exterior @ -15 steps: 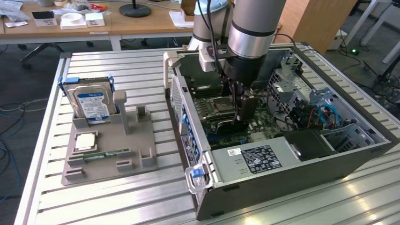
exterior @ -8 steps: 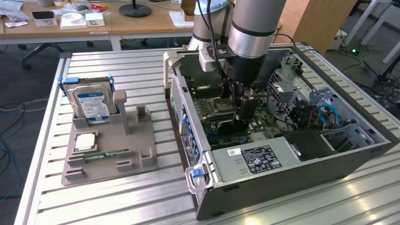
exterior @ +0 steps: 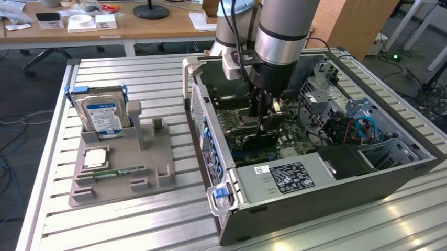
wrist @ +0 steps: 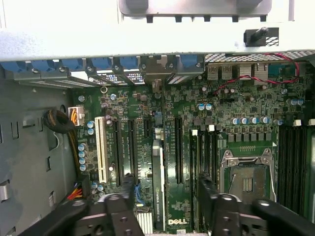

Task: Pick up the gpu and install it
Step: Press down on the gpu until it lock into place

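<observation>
Gripper (wrist: pixel 164 206) fingers (wrist: pixel 125 194) stand apart, one on each side of the gpu (wrist: pixel 158 182), which sits upright on its edge between them in a slot of the motherboard (wrist: pixel 236 98); neither pad visibly touches the card. Just beyond the gripper, inside the open computer case (exterior: pixel 391 180), lie the empty processor socket (wrist: pixel 247 177) and a white expansion slot (wrist: pixel 102 150). Farther off, well apart from the gripper on the slatted surface (exterior: pixel 140 230), a grey holder tray (exterior: pixel 157 172) carries a hard drive (exterior: pixel 101 116) and a narrow memory stick (exterior: pixel 115 173).
</observation>
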### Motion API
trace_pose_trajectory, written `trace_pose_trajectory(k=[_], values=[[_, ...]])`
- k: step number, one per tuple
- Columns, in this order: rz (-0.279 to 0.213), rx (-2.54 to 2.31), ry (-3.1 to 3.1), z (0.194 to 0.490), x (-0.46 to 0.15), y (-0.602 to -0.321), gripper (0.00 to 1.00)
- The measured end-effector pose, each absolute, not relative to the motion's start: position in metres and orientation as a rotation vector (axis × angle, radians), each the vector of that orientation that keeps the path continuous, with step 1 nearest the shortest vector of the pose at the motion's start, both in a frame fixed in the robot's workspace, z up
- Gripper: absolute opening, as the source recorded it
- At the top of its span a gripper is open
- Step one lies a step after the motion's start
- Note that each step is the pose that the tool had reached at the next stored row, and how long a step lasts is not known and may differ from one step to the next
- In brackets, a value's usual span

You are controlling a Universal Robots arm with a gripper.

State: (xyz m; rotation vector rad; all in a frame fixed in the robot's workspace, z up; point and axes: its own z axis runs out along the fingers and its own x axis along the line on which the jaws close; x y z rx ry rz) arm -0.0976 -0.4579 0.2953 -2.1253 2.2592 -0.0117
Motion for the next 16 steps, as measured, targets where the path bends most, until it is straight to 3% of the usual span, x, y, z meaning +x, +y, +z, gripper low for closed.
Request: trace_pose_trajectory(k=[2,3,6,10,12,16], values=[[-0.012,-2.125,2.259,0.2954,-0.0976,-0.4579,0.56],[-0.012,-2.125,2.259,0.2953,-0.0976,-0.4579,0.56],[-0.012,-2.125,2.259,0.2953,-0.0976,-0.4579,0.38],[-0.012,-2.125,2.259,0.2953,-0.0976,-0.4579,0.27],[-0.012,-2.125,2.259,0.2953,-0.0976,-0.4579,0.15],[-0.012,-2.125,2.259,0.2953,-0.0976,-0.4579,0.11]])
